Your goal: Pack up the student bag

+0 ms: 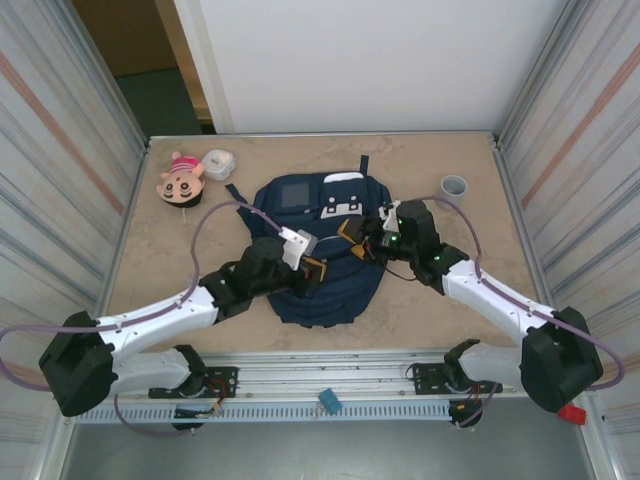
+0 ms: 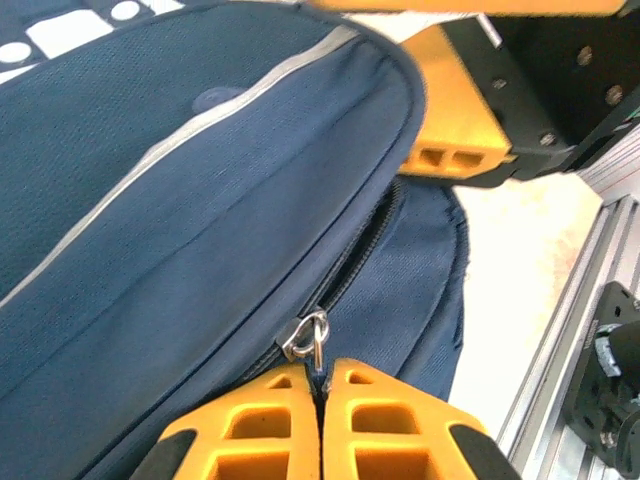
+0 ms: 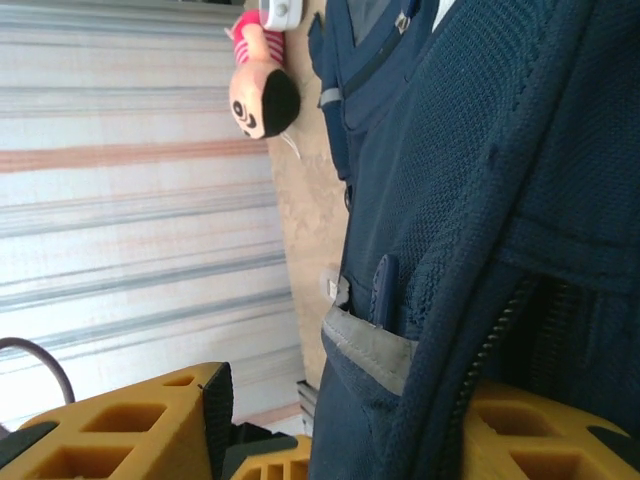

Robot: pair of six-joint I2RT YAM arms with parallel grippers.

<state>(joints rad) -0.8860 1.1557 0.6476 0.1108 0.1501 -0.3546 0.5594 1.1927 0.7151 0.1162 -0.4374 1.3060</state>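
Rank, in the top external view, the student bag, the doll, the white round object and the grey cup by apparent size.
1. student bag
2. doll
3. white round object and grey cup: nearly alike, so not ranked.

Your beige table (image 1: 150,250), seen from above: the navy student bag (image 1: 335,290) lies at centre, a doll (image 1: 181,178) and a white round container (image 1: 218,163) at ten o'clock, a grey cup (image 1: 454,186) at two o'clock.
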